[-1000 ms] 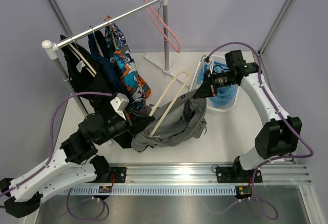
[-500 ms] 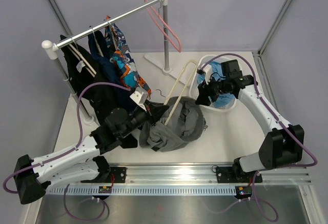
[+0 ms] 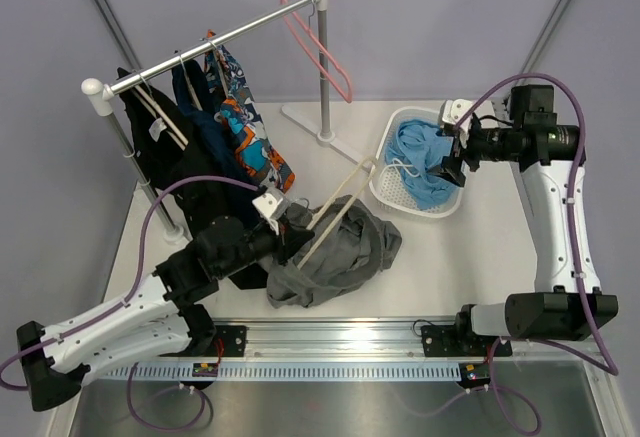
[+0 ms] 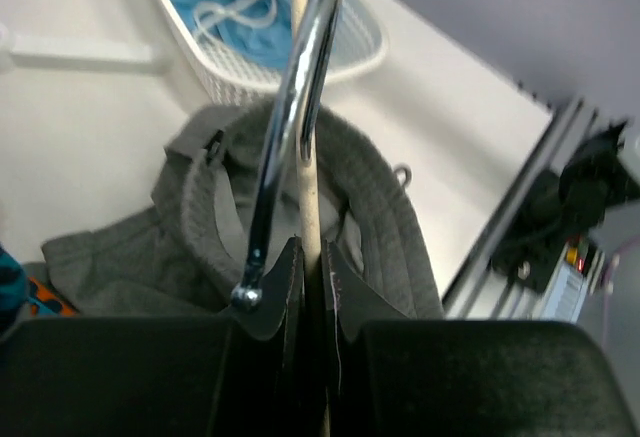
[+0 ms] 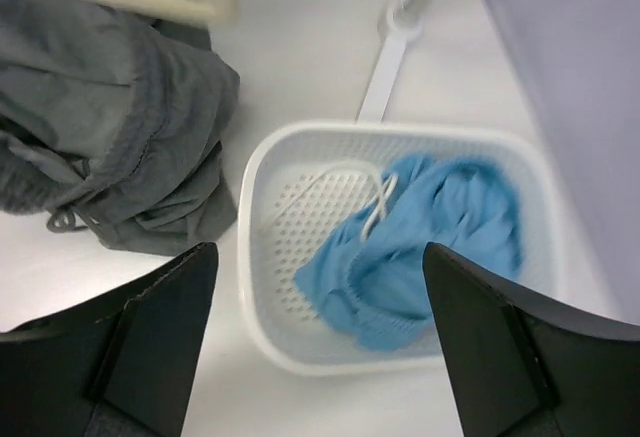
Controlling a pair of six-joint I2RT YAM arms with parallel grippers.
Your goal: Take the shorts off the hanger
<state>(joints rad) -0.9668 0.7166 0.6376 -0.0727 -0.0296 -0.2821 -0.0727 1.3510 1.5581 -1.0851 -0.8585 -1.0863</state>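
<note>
The grey shorts (image 3: 340, 252) lie crumpled on the table, their waistband (image 4: 385, 212) looped round the cream hanger (image 3: 342, 200). My left gripper (image 3: 292, 235) is shut on the hanger's wooden bar (image 4: 306, 167), beside its metal hook (image 4: 290, 107). The light blue shorts (image 3: 420, 162) with the white drawstring lie in the white basket (image 3: 384, 193). My right gripper (image 3: 452, 162) hangs open over the basket's right side with nothing between its fingers. In the right wrist view the blue shorts (image 5: 440, 237) and the basket rim (image 5: 250, 257) show between the fingers (image 5: 170, 327).
A clothes rack (image 3: 200, 47) stands at the back left with black clothes (image 3: 160, 167) and orange-and-blue patterned ones (image 3: 255, 142) on hangers. A pink hanger (image 3: 320, 47) hangs near the rack's upright post (image 3: 323, 57). A metal rail (image 3: 400, 342) runs along the near edge.
My right gripper opened, let go of the grey shorts and drew back up to the right over the basket. The grey shorts slumped onto the table. The left arm shifted with the hanger.
</note>
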